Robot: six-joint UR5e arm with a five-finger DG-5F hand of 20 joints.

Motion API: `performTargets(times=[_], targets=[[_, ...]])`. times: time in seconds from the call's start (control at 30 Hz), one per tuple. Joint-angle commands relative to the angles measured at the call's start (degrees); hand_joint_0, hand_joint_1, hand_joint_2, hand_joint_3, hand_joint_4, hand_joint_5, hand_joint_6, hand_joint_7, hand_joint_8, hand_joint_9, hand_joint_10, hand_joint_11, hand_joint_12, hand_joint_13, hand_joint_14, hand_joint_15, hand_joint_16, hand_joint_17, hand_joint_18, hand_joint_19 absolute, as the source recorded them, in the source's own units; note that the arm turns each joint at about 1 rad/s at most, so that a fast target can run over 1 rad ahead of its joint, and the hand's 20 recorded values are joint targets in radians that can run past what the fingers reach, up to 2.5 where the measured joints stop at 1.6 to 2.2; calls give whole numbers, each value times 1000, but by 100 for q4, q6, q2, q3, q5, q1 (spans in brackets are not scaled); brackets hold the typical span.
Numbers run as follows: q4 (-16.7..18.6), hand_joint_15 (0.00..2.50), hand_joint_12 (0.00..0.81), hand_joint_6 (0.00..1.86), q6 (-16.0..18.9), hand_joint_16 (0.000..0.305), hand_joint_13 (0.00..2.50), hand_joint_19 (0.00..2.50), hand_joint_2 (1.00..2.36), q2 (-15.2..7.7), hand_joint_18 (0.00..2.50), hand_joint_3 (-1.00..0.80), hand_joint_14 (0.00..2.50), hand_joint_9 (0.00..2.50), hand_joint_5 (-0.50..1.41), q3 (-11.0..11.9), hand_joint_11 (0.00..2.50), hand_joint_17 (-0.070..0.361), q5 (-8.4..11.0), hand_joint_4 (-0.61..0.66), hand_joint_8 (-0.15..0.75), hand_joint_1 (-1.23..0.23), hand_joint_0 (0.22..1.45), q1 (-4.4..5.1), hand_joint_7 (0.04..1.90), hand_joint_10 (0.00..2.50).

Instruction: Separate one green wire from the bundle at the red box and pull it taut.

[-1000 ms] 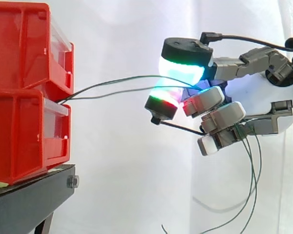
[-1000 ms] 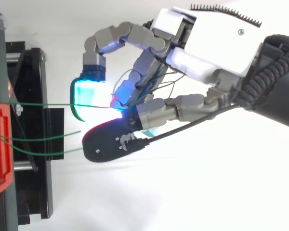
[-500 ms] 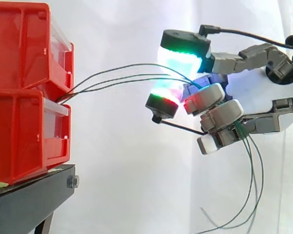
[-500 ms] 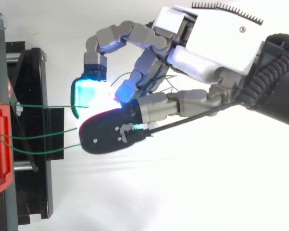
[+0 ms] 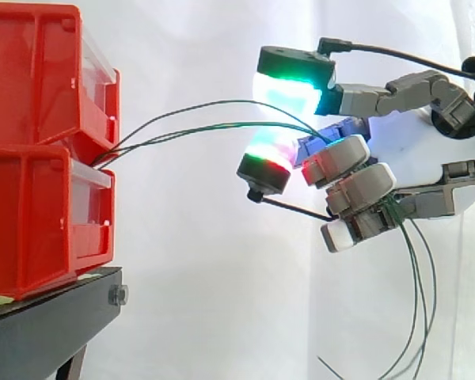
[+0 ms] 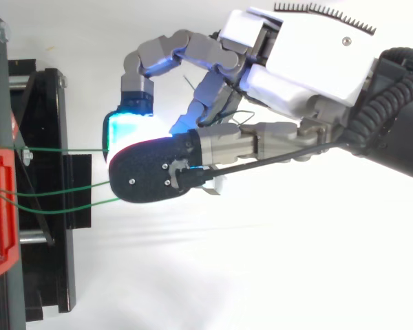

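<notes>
Slack shows in the 3 green wires (image 6: 62,149): we see them run left to right from the red box (image 5: 39,214) at frame left into the hand (image 6: 303,62), whose curled fingers (image 5: 362,186) clutch them; tightening means pulling rightward.

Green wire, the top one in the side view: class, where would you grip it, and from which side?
Probably mid-span, from above. The top green wire arches clear of the other two wires, and hangs free between the red box and the hand.
</notes>
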Motion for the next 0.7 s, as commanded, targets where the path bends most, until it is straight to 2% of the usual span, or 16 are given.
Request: performTargets(times=[0.0, 0.17, 0.33, 0.47, 0.6, 0.67], targets=[[-2, 1266, 331, 820, 0, 62, 1431, 773, 1016, 0, 1025, -330, 31, 1411, -177, 8, 1516, 140, 6, 130, 281, -645, 612, -2, 1258, 26], [7, 1261, 342, 863, 0, 62, 1423, 769, 1025, 0, 1026, -166, 31, 1398, -182, 16, 1527, 140, -2, 78, 288, -691, 595, -2, 1240, 25], [-46, 1239, 347, 868, -18, 62, 1369, 769, 1025, 0, 1018, -149, 32, 1393, -182, 122, 1523, 139, -11, 66, 289, -710, 595, -28, 1231, 25], [-327, 1184, 360, 870, -18, 62, 1295, 760, 1027, 0, 1004, -131, 32, 1386, -178, 262, 1518, 139, -20, 66, 289, -711, 593, -37, 1222, 25], [-485, 1018, 395, 868, -9, 61, 1129, 728, 1027, 0, 928, -119, 32, 1335, -172, 333, 1439, 136, -29, 64, 291, -717, 592, -37, 1233, 28], [-494, 824, 397, 863, -9, 58, 967, 685, 1027, 0, 819, -109, 30, 1273, -165, 333, 1311, 131, -20, 69, 298, -724, 593, -37, 1257, 30]])
